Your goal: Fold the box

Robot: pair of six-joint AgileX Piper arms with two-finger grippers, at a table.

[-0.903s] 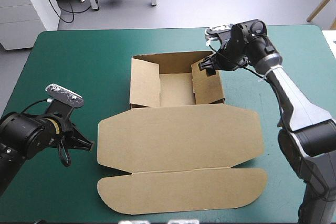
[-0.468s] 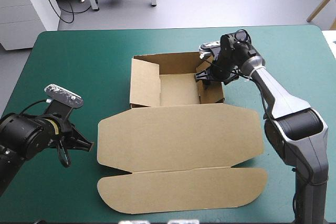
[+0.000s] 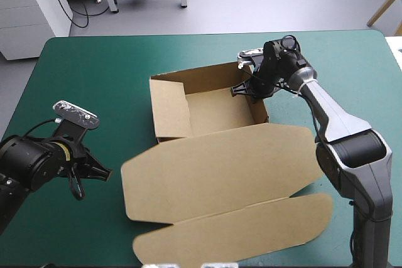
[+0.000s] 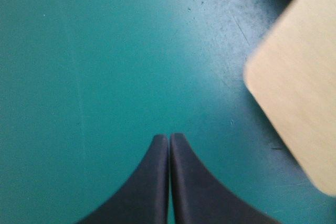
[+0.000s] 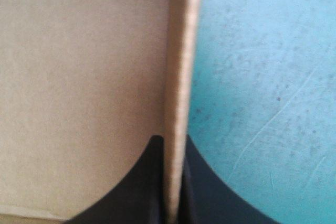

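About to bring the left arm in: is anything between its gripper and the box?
Nothing visible. Only bare cover lies between the shut left gripper and the nearest corner of the box.

Left wrist view. The left gripper (image 4: 169,137) has its two black fingers (image 4: 149,182) pressed together along their length, with only a thin seam between them, and they meet in one pointed arch. The teal-green cover (image 4: 94,51) lies under and ahead of the tips. It is plain on one side and marked with faint scuffs and specks on the other. A rounded corner of the brown box (image 4: 299,87) comes in on the scuffed side, ahead of and beside the gripper and apart from the fingers. A narrow shadow lines its edge. The fingertips do not touch the cover.
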